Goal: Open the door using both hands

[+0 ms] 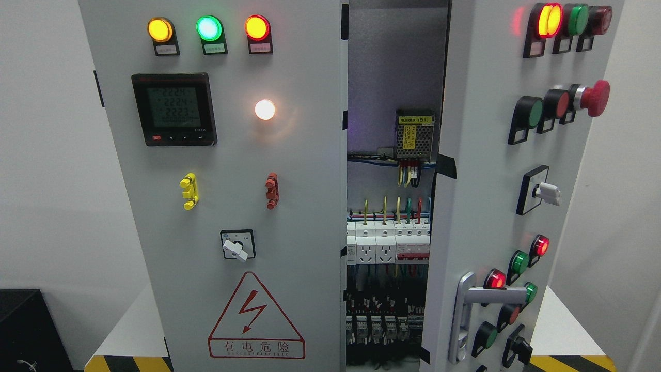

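Observation:
A grey electrical cabinet fills the head view. Its left door (217,206) is closed, with three lit lamps, a digital meter (173,109), a rotary switch (237,246) and a red warning triangle. The right door (496,206) stands swung partly outward, its face turned to the right. A silver lever handle (472,305) sits low on that door among coloured buttons. Through the gap between the doors I see the inside (392,232): a power supply, wiring and rows of breakers. Neither of my hands nor arms shows in the picture.
The cabinet stands on a white base (129,330) with yellow and black hazard stripes along its front edge. A black box (26,330) sits at the lower left. A red mushroom stop button (594,97) juts from the right door. White walls lie on both sides.

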You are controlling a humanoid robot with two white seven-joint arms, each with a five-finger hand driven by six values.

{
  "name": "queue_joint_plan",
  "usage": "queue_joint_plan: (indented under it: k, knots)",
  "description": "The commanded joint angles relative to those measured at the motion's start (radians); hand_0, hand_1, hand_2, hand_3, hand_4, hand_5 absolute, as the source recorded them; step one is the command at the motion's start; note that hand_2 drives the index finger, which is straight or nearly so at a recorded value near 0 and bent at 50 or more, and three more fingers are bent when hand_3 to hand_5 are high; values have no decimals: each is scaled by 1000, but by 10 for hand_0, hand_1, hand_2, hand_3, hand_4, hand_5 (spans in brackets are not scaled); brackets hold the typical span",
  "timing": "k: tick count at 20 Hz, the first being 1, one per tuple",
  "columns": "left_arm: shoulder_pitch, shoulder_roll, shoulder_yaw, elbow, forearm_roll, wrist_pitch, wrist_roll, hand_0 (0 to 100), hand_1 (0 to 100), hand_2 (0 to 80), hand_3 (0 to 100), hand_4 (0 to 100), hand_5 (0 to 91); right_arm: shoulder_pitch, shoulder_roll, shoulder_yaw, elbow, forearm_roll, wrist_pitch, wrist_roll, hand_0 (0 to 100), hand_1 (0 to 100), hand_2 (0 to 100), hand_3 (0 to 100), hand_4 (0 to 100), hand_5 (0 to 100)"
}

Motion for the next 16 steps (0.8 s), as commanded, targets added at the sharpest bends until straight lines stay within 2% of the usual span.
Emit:
queue_joint_plan:
  k: [1, 3, 6, 8, 10, 11, 14, 16]
  knots:
    - [112, 391, 152, -647, 319, -11, -42, 120, 556, 0, 0, 0, 0, 0, 0, 0, 0, -29, 1, 0, 100, 130, 0, 0, 0, 0]
    - [157, 495, 151, -692, 473, -14, -102, 120, 556, 0, 0, 0, 0, 0, 0, 0, 0, -29, 1, 0, 100, 130, 0, 0, 0, 0]
    - [194, 628, 154, -746, 631, -14, -272, 120, 556, 0, 0, 0, 0, 0, 0, 0, 0, -29, 1, 0, 100, 129, 0, 0, 0, 0]
    - [211, 689, 157, -770, 715, -14, -410, 120, 556, 0, 0, 0, 0, 0, 0, 0, 0, -31, 1, 0, 100, 129, 0, 0, 0, 0]
    - [211, 752, 163, -770, 780, -16, -548, 120, 556, 0, 0, 0, 0, 0, 0, 0, 0, -29, 1, 0, 100, 129, 0, 0, 0, 0]
    - [208, 776, 172, -772, 805, -17, -582, 120, 556, 0, 0, 0, 0, 0, 0, 0, 0, -31, 1, 0, 100, 129, 0, 0, 0, 0]
    - [198, 829, 195, -802, 840, -45, -628, 120, 556, 0, 0, 0, 0, 0, 0, 0, 0, -29, 1, 0, 100, 130, 0, 0, 0, 0]
    - [192, 884, 191, -834, 865, -59, -691, 120, 556, 0, 0, 0, 0, 0, 0, -1, 0, -31, 1, 0, 100, 130, 0, 0, 0, 0]
